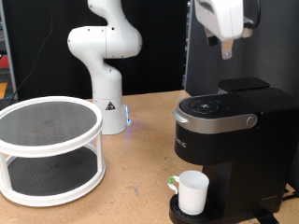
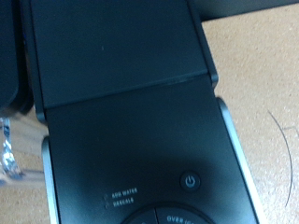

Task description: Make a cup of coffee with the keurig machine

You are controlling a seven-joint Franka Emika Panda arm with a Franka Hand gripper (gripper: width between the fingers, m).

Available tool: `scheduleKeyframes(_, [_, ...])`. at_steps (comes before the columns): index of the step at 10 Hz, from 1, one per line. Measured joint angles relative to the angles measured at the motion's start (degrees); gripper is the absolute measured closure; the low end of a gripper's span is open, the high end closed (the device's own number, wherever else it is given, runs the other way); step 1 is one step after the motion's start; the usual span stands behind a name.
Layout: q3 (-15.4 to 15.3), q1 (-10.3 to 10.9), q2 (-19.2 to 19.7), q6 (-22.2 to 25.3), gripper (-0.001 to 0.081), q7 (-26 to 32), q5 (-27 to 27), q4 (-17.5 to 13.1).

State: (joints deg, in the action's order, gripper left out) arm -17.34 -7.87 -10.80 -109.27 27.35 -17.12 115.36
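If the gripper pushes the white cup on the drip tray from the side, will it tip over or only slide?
The cup looks taller than wide and stands upright on the coffee machine's round tray, so it could tip rather than only slide. Its glossy ceramic looks slippery and could chip. The gripper hangs just above the machine, close to it.

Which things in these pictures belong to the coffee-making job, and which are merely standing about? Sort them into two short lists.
Belonging to the job:
- keurig machine, lid down
- cup, standing on the machine's drip tray
- hand, hanging above the machine, holding nothing visible
- white robot arm that carries the hand, behind the rack

Merely standing about:
- two-tier round white rack, at the exterior view's left
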Motion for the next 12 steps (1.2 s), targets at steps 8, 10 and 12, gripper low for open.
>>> scheduleKeyframes(8, [-0.1, 0.0, 0.6, -10.4, 0.0266, -0.5, 1.7, 7.4])
scheduleKeyframes(10, [-0.1, 0.0, 0.6, -14.1, 0.0457, -0.6, 1.7, 9.0])
scheduleKeyframes(12, [-0.2, 0.0, 0.6, -16.9, 0.0592, -1.6, 2.3, 10.5])
